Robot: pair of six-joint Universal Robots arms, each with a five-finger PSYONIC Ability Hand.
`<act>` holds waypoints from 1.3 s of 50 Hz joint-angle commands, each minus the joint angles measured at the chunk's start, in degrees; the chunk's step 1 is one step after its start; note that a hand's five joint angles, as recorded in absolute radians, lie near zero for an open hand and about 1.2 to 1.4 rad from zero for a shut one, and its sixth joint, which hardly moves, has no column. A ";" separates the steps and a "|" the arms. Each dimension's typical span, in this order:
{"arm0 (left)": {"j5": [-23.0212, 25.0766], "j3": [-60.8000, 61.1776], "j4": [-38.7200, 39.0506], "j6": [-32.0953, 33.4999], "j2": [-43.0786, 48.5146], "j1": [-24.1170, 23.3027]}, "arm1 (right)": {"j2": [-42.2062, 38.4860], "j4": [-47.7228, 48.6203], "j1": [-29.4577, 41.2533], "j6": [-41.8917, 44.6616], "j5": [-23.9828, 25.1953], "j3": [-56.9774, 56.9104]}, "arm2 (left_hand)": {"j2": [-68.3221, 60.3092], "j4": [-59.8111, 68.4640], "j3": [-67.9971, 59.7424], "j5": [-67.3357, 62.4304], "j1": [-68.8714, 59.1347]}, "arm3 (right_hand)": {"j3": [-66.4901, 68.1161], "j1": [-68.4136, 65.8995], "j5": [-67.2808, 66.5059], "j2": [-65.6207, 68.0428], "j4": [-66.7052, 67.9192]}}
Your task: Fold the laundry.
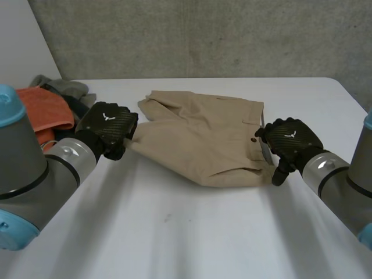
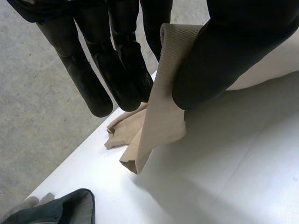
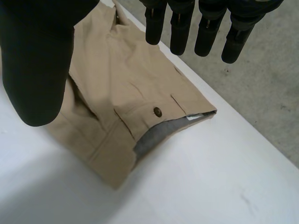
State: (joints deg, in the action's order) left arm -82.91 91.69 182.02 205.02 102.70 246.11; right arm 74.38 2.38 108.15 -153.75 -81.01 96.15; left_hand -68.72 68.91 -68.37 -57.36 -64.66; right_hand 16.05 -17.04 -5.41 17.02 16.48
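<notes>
Left hand (image 1: pixel 107 127): thumb (image 2: pixel 233 51) and fingers (image 2: pixel 126 70) pinch a leg edge of the khaki shorts (image 1: pixel 203 136); the cloth hangs from the pinch down to the white table (image 1: pixel 192 232).

Right hand (image 1: pixel 290 142): fingers straight, thumb set apart, holding nothing, positioned over the waistband end near the brown button (image 3: pixel 157 111).

The shorts lie folded at the table's middle, between both hands. Beside the left hand, at the table's edge, an orange cloth (image 1: pixel 43 107) and a grey garment (image 1: pixel 67 88) lie piled.
</notes>
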 commanded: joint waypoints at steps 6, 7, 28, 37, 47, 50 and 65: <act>-0.93 -9.77 -7.99 -6.47 3.47 -0.01 | -2.56 2.01 1.45 -8.49 -0.20 3.26 | -11.28 11.09 -11.63 -12.64 -15.34 | 3.54 -2.55 -4.18 2.57 3.11; -0.93 -11.17 -9.04 -7.43 3.73 -0.01 | -4.40 3.58 1.97 -8.67 -0.38 2.91 | -11.28 11.09 -11.63 -12.64 -15.34 | 4.21 -3.22 -4.85 3.24 3.78; 0.30 0.48 -21.86 0.00 -2.31 0.86 | -5.07 6.60 2.60 1.58 -2.41 2.71 | -11.28 11.09 -11.63 -12.64 -15.34 | 63.95 -62.96 -64.59 62.98 63.52; 1.62 12.80 -32.16 11.63 -11.73 0.78 | 6.22 -16.59 -0.13 20.58 -0.29 8.70 | -11.28 11.09 -11.63 -12.64 -15.34 | 63.95 -62.96 -64.59 62.98 63.52; -0.22 10.10 -26.57 12.16 -9.20 -0.02 | 1.83 -15.22 0.57 16.75 2.08 6.16 | 58.72 -58.91 58.37 57.36 54.66 | 63.95 -62.96 -64.59 62.98 63.52; -1.54 7.37 -23.13 11.81 -7.43 1.39 | 1.56 -13.89 1.27 13.48 2.00 5.98 | 58.72 -58.91 58.37 57.36 54.66 | 63.95 -62.96 -64.59 62.98 63.52; 8.29 -12.40 -9.85 2.23 14.62 4.38 | 0.94 -6.60 2.42 9.78 1.56 7.65 | 32.11 -32.29 31.76 30.74 28.05 | 63.95 -62.96 -64.59 62.98 63.52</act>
State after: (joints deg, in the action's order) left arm -80.17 87.55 169.25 209.92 107.44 250.01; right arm 75.64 -6.50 111.05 -144.08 -79.36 103.12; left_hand -28.01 28.01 -28.06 -18.06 -29.23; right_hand 68.03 -61.78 -58.49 67.58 68.61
